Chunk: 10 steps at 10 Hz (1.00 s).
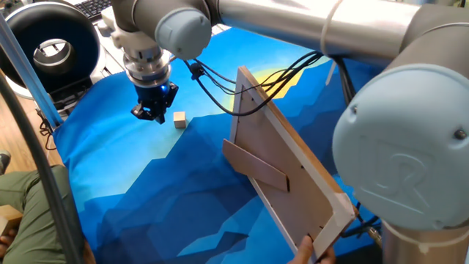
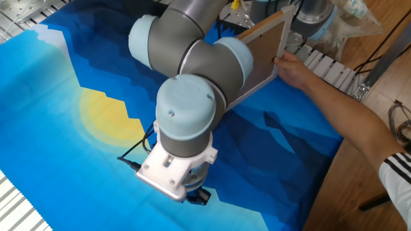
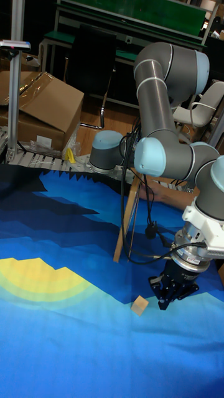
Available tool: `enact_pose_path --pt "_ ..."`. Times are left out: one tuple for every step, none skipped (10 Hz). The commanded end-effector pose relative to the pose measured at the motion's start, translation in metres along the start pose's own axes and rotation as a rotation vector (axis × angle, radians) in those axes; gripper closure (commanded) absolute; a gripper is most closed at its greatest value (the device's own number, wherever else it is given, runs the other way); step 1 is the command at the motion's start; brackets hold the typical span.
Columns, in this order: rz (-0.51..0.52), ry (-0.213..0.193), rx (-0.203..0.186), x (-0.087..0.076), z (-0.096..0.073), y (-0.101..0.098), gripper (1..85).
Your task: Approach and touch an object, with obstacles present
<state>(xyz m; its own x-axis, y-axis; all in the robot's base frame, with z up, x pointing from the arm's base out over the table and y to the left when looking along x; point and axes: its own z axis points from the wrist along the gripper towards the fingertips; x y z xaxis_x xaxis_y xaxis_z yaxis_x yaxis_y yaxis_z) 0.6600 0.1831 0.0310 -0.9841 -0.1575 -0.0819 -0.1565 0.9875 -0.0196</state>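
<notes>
we see the gripper (image 1: 154, 112) hanging low over the blue cloth (image 1: 132, 183), its dark fingertips pointing down and close together with nothing between them; it looks closed to us, gripping nothing. the cube (image 1: 179, 119) sits on the cloth just beside the fingertips, with a small gap between them, so they are not touching. in the tall fixed view the cube (image 3: 140, 304) lies a little to the left of and slightly below the gripper (image 3: 171, 295), again just apart from it. in the other fixed view the arm's wrist hides the cube, and only a dark bit of the gripper (image 2: 199, 196) shows under the wrist.

the frame back (image 1: 286, 172) is tilted and standing on its edge on the cloth, held at its lower corner by a person's hand (image 1: 311, 254) at the picture's bottom edge. its brown prop leg (image 1: 255, 165) folds out toward the cloth. in the other fixed view the frame back (image 2: 260, 52) stands behind the arm, with the hand (image 2: 297, 69) gripping its edge. the frame back is well apart from the cube.
</notes>
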Motion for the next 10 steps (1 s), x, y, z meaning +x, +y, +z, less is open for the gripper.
enact_pose_path --pt "-0.005 -0.002 0.007 -0.001 0.014 -0.009 84.7" --pt "-0.015 -0.005 0.007 -0.001 0.017 -0.013 84.7" --pt "-0.027 -0.012 0.004 0.0 0.021 -0.018 84.7" --pt "-0.037 -0.017 -0.003 0.001 0.024 -0.023 84.7" --pt "-0.038 -0.013 -0.002 0.004 0.026 -0.026 84.7" --pt "-0.04 -0.007 0.0 0.007 0.025 -0.029 84.7" --pt "-0.051 -0.005 -0.002 0.01 0.024 -0.033 84.7" --pt "-0.065 -0.001 0.002 0.013 0.022 -0.04 84.7" --pt "-0.076 0.005 0.006 0.017 0.021 -0.048 84.7" --pt "-0.084 0.005 0.006 0.019 0.02 -0.052 84.7"
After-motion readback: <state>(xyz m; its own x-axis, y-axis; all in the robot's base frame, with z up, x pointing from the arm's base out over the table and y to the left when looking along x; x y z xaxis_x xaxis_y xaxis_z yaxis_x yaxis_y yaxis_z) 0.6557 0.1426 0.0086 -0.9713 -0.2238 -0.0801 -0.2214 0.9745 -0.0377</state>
